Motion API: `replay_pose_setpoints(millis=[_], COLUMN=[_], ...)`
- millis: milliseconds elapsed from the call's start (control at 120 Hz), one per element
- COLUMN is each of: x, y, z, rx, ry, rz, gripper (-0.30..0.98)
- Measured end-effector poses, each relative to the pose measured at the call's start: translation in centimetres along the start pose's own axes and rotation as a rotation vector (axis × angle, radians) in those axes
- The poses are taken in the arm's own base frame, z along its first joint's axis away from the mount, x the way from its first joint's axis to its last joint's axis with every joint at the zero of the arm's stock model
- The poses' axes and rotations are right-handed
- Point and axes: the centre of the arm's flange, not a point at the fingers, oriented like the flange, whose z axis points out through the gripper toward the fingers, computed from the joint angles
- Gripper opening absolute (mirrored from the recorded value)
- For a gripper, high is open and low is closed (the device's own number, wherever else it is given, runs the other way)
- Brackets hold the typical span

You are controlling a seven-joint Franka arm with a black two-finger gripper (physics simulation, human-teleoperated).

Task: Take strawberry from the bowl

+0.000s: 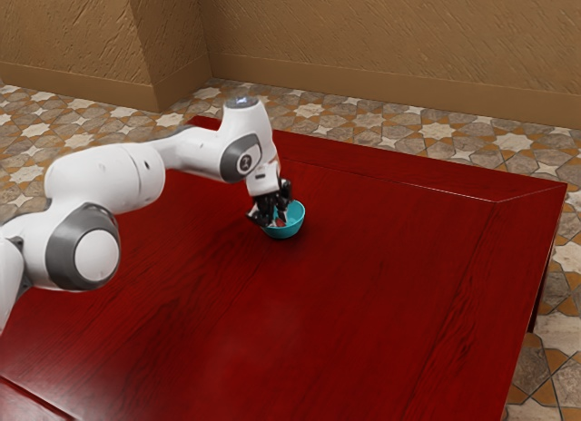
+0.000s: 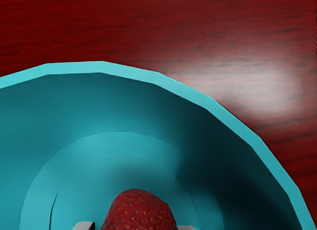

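- From the exterior view's left, your white arm (image 1: 104,178) reaches over the dark red table (image 1: 381,294).
- Your black gripper (image 1: 271,214) dips down at the bowl; you cannot tell whether it is loose or clamped on the fruit.
- Your strawberry (image 2: 138,213) is inside the bowl, right at the gripper: deep red, domed and slightly bumpy, dotted with small golden seeds. You see only part of it in the wrist view.
- Your turquoise bowl (image 1: 292,229) stands upright on the table, its rim faceted, its inside stepped in rings.
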Motion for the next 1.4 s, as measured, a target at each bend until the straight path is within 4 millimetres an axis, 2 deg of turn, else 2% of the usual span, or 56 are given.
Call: replay_pose_setpoints(millis=[92,175,242,367,400,450,542,617,683,808,892,1000,1125,1167,1200,1300,1400], x=[0.0,-0.1,-0.2,0.0,0.7,2.9,8.4,12.5,14.7,16.1,16.3,16.6,16.4,16.1,15.8,15.4,13.9], y=[0.1,-0.1,-0.4,-0.2,-0.2,-0.4,-0.7,-0.8,-0.8,-0.3,0.2,0.4,0.7,1.2,1.9,6.0,10.6], z=[0.2,-0.7,-3.2,-10.2,-12.0,-13.8,-15.2,-14.7,-12.5,-4.9,-1.9,-0.7,-1.1,-2.9,-5.8,-16.7,-27.8], rx=[-0.004,0.005,0.032,0.080,0.095,0.110,0.121,0.114,0.091,0.011,-0.019,-0.030,-0.034,-0.034,-0.026,0.020,0.068], ry=[0.001,-0.002,-0.015,-0.044,-0.049,-0.050,-0.043,-0.031,-0.018,0.009,0.020,0.020,0.012,-0.004,-0.026,-0.093,-0.153], rz=[0.003,0.003,0.004,0.013,0.020,0.045,0.108,0.155,0.175,0.178,0.170,0.164,0.150,0.142,0.131,0.078,-0.062], gripper=[0.24,0.17,0.13,0.07,0.05,0.04,0.02,0.01,0.00,0.00,0.04,0.26,0.45,0.49,0.52,0.58,0.62])
